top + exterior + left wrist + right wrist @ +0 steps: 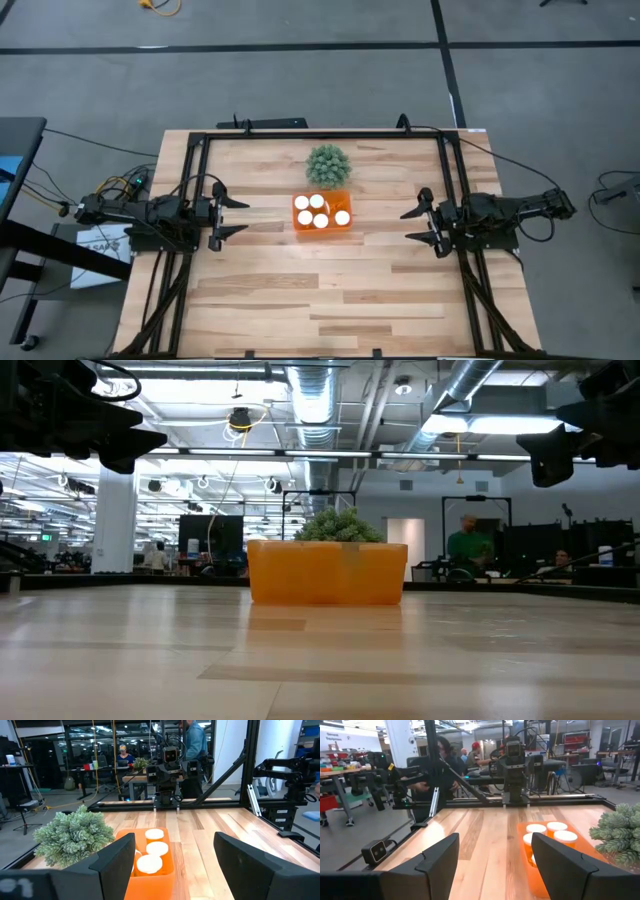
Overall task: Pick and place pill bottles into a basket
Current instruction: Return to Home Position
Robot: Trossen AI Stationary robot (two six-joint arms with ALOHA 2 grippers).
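The orange basket (pixel 322 228) stands at the table's middle, just near of the green spiky plant (pixel 327 165). Several pill bottles with white caps (pixel 318 201) stand inside it; no bottle shows on the table outside it. The caps also show in the left wrist view (pixel 157 848) and the right wrist view (pixel 557 826). My left gripper (pixel 246 217) is open and empty, left of the basket and above the table. My right gripper (pixel 405 227) is open and empty, right of the basket. In the low view the basket (pixel 327 572) hides the bottles.
A black frame (pixel 320 133) runs along the table's far, left and right sides. The plant (pixel 75 835) stands close against the basket's far side. Bare wooden tabletop (pixel 320 300) lies near of the basket. People show in the room beyond the table (pixel 465 545).
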